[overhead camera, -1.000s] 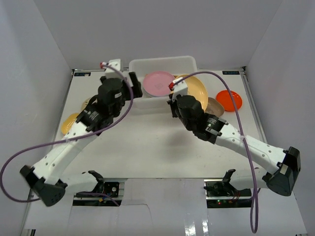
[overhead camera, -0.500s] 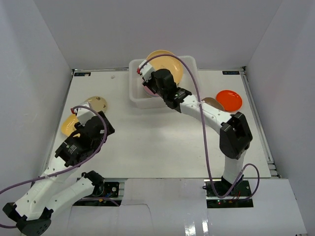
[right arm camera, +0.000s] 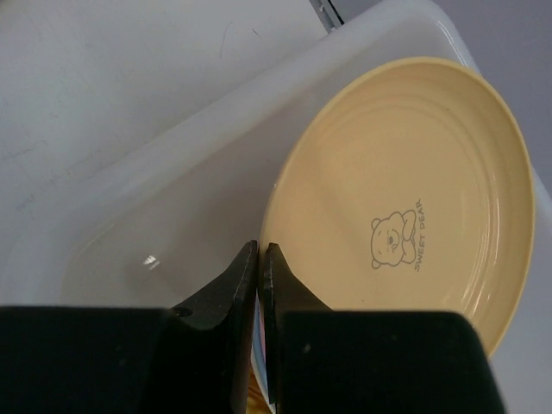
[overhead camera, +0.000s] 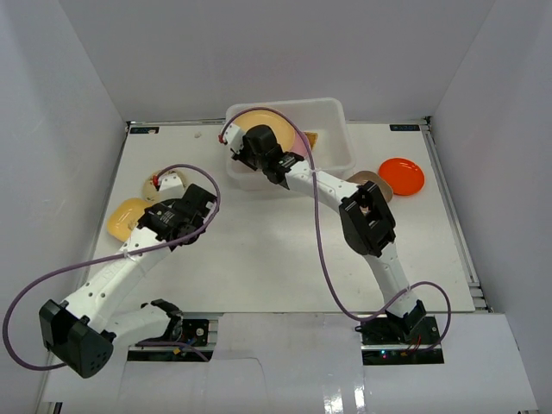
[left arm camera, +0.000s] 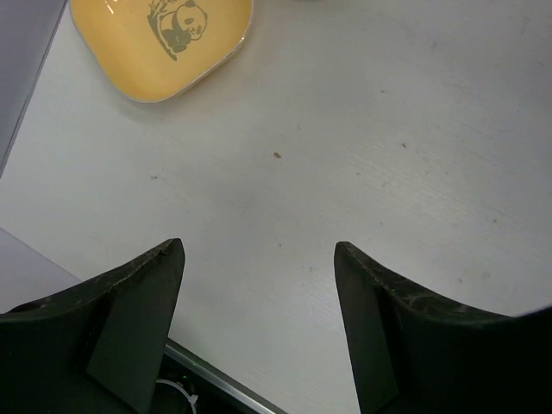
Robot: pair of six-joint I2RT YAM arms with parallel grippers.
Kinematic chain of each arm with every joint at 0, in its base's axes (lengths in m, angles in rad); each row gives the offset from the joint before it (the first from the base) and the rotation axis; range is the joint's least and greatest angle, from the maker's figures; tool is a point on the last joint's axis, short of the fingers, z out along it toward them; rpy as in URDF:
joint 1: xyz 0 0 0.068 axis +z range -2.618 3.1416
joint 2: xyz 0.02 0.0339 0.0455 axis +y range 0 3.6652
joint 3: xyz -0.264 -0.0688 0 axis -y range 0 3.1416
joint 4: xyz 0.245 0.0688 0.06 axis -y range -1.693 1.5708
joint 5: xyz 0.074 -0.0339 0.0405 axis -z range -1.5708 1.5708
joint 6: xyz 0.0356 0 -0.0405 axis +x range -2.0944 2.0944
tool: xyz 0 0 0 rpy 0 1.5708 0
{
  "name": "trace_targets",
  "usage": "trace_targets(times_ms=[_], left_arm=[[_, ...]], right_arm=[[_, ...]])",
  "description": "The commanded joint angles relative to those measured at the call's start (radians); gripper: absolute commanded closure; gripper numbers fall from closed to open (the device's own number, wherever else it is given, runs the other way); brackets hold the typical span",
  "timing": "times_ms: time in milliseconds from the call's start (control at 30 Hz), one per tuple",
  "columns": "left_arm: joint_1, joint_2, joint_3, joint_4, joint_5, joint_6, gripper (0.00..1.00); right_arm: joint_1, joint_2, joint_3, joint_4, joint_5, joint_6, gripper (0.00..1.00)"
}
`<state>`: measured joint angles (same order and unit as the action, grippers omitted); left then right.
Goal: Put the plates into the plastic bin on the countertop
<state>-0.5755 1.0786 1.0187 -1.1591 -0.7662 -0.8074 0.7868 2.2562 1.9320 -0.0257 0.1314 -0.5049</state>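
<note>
The yellow bear plate (right arm camera: 405, 198) is clamped by its rim in the right gripper (right arm camera: 260, 252), within the plastic bin (right arm camera: 164, 181) at the counter (overhead camera: 259, 259)'s far edge. The left gripper (left arm camera: 259, 248) is spread wide, empty.

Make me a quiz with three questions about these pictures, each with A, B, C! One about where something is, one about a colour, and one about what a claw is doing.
1. Where on the countertop is the orange plate?
A. left side
B. right side
C. middle

2. What colour is the bear plate?
A. blue
B. green
C. yellow

3. The left gripper is:
A. open and empty
B. shut on a plate
C. shut on a cup

Answers:
1 B, it lies near the right edge.
2 C, the right wrist view shows it pale yellow.
3 A, its fingers stand apart with bare countertop between them.
</note>
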Motion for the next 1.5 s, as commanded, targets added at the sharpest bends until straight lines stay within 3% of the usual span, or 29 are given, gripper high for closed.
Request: trace_targets(times_ms=[0, 133, 200, 233, 333, 400, 633, 800, 1100, 1333, 1467], left_arm=[[0.124, 0.001, -0.028, 0.119, 0.034, 0.114, 0.19], [0.305, 0.017, -0.069, 0.260, 0.165, 0.247, 0.19], [0.344, 0.033, -0.074, 0.286, 0.185, 0.272, 0.19], [0.359, 0.064, -0.069, 0.288, 0.191, 0.275, 0.19], [0.402, 0.101, -0.058, 0.308, 0.197, 0.293, 0.19], [0.440, 0.157, -0.042, 0.341, 0.197, 0.307, 0.19], [0.516, 0.366, 0.070, 0.413, 0.208, 0.358, 0.21], [0.537, 0.472, 0.103, 0.462, 0.197, 0.384, 0.23], [0.572, 0.575, 0.080, 0.518, 0.228, 0.425, 0.25], [0.572, 0.635, 0.083, 0.527, 0.196, 0.425, 0.25], [0.572, 0.687, 0.080, 0.530, 0.202, 0.419, 0.30]], right_arm=[[-0.034, -0.029, 0.019, 0.044, 0.027, -0.015, 0.92], [-0.055, -0.067, -0.050, 0.055, 0.004, 0.006, 0.88], [-0.057, -0.072, -0.065, 0.055, 0.013, 0.005, 0.77], [-0.057, -0.078, -0.080, 0.055, 0.014, 0.011, 0.63], [-0.060, -0.108, -0.110, 0.055, -0.018, 0.032, 0.43], [-0.061, -0.133, -0.129, 0.053, -0.033, 0.075, 0.41], [-0.061, -0.346, -0.250, 0.079, -0.015, 0.242, 0.41], [-0.061, -0.565, -0.480, 0.132, -0.001, 0.370, 0.42], [-0.060, -0.819, -0.821, 0.132, -0.003, 0.532, 0.45], [-0.075, -0.955, -1.011, 0.086, 0.193, 0.571, 0.49], [-0.129, -1.014, -1.105, 0.047, 0.200, 0.571, 0.57]])
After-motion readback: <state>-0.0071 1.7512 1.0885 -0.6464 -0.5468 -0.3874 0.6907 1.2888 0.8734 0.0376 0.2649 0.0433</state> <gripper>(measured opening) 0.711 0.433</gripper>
